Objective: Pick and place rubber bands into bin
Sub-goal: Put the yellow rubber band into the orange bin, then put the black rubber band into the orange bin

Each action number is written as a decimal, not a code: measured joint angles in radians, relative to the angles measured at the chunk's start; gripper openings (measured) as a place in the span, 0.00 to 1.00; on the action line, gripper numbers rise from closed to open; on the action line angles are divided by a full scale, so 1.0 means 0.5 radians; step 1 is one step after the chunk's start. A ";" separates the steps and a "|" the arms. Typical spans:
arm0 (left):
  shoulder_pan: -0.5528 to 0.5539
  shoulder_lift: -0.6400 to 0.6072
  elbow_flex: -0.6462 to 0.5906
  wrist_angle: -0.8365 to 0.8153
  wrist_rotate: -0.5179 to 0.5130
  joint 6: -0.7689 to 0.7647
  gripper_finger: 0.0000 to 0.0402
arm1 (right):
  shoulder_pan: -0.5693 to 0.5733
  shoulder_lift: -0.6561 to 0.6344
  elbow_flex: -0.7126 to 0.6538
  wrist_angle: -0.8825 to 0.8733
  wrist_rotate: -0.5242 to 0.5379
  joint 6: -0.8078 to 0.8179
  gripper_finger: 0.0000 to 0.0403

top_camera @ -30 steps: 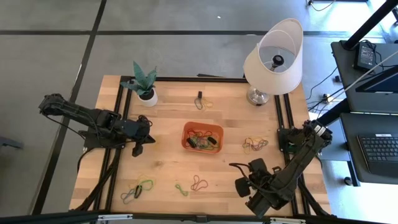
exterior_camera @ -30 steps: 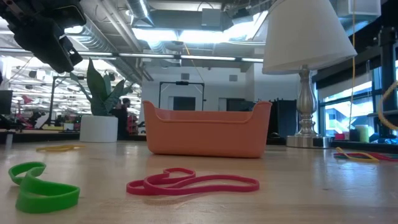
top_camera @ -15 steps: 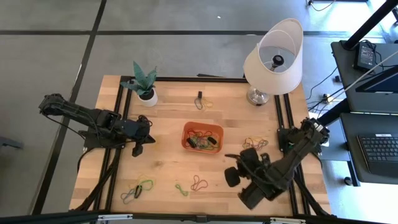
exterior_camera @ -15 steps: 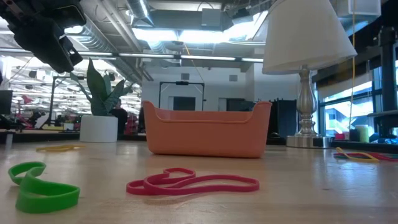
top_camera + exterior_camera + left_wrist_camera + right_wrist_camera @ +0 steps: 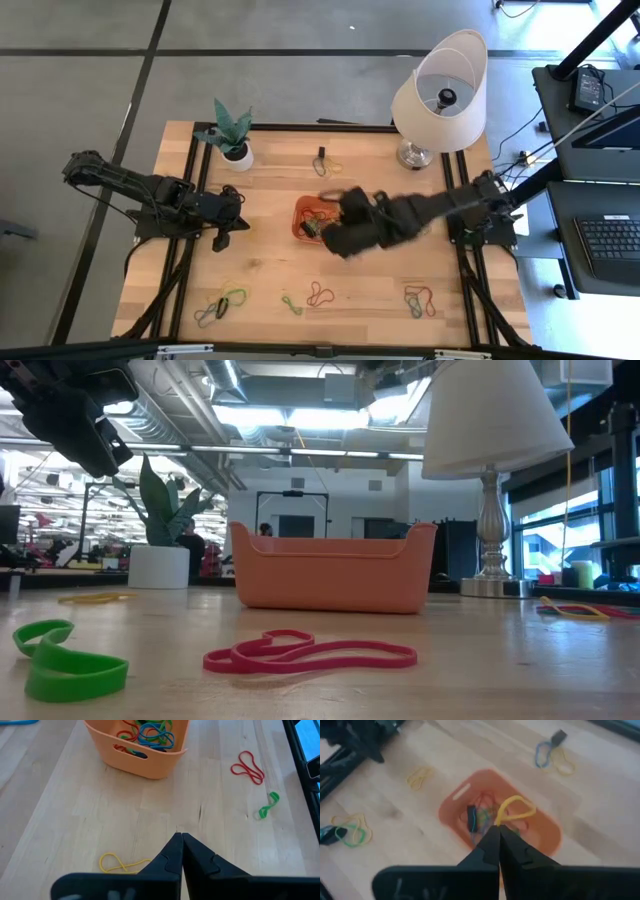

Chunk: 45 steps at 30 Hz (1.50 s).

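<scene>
Left gripper point(image 5: 222, 240) parked at the table's left side, just off the left of the bin point(image 5: 300, 208), fingers pressed together on nothing in the left wrist view, tips point(image 5: 180, 838) over bare wood with a yellow band point(image 5: 119, 863) lying just beside them. White plant pot point(image 5: 237, 156) with green leaves at the back left corner. Green and dark bands point(image 5: 222, 303) bunched near the front left edge, a small green band point(image 5: 291, 304) and a red band point(image 5: 319, 293) further right along the front; same red band point(image 5: 310, 654) and green loops point(image 5: 62, 663) in the low view, in front of the bin point(image 5: 330, 575). Black clip with blue and yellow bands point(image 5: 321, 161) at the back centre, behind the bin. Bin point(image 5: 547, 832) near table centre, already holding a tangle of red, green, blue and black bands point(image 5: 147, 731). Right gripper point(image 5: 335, 232) reaching in from the right, above the bin's right half, fingers closed on a yellow rubber band point(image 5: 515, 809) that loops out past the tips over the bin interior. Red and blue bands point(image 5: 418, 300) near the front right edge. Lamp point(image 5: 440, 95) with white shade at the back right corner
</scene>
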 joint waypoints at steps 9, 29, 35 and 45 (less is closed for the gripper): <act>0.000 0.000 0.000 -0.001 0.000 0.000 0.01 | -0.317 0.218 0.000 0.071 -0.397 -0.360 0.00; 0.001 0.000 0.000 -0.001 -0.180 0.000 0.01 | -0.458 0.743 -0.004 0.232 -0.991 -0.727 0.06; 0.001 0.000 0.000 -0.001 -0.229 0.000 0.01 | -0.491 0.742 -0.004 0.250 -0.994 -0.736 0.15; 0.001 0.000 0.000 0.008 -0.473 0.000 0.00 | -0.469 0.553 -0.004 0.203 -0.879 -1.215 0.27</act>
